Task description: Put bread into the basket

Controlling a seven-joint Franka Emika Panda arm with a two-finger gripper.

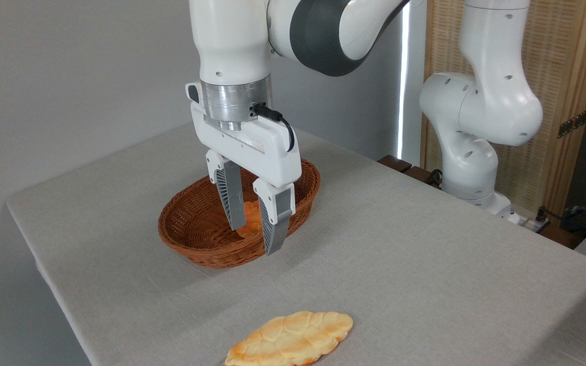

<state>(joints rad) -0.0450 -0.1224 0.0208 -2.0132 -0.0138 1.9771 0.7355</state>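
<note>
The bread (290,339), a long flat pale golden loaf with browned edges and a cracked top, lies on the table at the front of the view. The reddish-brown wicker basket (186,231) sits further back at the centre. My gripper (253,239) hangs over the basket, well behind the bread, with its fingers (232,195) apart and open. A small orange bun (248,219) lies inside the basket, seen between the fingers; I cannot tell whether they touch it.
The grey cloth-covered table (425,264) runs on past the bread out of view at the front and drops off at the left. The arm's white base (476,157) stands at the back right, with a wooden screen behind it and cables at the far right.
</note>
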